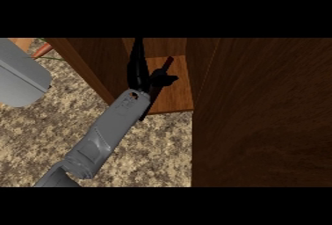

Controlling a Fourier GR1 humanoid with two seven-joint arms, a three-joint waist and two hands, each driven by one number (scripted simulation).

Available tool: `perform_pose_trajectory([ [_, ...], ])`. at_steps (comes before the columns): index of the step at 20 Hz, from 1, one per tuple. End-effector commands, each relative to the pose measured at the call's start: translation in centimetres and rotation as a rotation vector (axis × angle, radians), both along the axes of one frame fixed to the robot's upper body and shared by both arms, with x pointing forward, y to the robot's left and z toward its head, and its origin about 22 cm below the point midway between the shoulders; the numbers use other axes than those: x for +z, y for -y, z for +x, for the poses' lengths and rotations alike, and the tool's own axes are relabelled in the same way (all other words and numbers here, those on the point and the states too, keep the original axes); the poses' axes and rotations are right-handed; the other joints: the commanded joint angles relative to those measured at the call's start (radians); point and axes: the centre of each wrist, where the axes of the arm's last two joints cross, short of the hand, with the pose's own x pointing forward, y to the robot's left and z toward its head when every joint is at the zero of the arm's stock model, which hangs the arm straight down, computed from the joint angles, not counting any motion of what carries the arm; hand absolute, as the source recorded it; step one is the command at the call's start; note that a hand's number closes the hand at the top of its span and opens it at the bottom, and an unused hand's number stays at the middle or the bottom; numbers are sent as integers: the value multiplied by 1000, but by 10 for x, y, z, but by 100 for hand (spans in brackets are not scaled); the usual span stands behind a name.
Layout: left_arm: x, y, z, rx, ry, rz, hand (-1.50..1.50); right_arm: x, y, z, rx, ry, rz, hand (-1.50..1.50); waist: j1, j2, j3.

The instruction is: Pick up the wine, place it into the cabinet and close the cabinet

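The cabinet (259,114) stands at the right on the bench (39,132), its door (88,66) swung open at the right. One hand (146,77) reaches into the opening between them, above the cabinet's shelf (178,96).

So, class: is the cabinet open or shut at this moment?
Open: the cabinet shows its lighter shelf between dark panels, and a black hand reaches in over it.

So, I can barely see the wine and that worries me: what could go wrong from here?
1. A robot hand is inside the cabinet, over its shelf; the panel at the right, likely the door, could catch the forearm if swung now.
2. The wine is barely in view, so pulling back might tip it unnoticed.
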Motion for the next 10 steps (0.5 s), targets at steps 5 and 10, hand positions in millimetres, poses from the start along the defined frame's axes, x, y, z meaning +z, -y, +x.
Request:
perform_pose_trajectory([
  [5,6,0,-3,16,114,-165,-150,31,-6,-25,-23,34,23,-150,43,-16,1],
  [10,-8,0,-24,-47,153,-280,-150,30,-18,-26,-24,26,27,-150,43,-18,0],
])
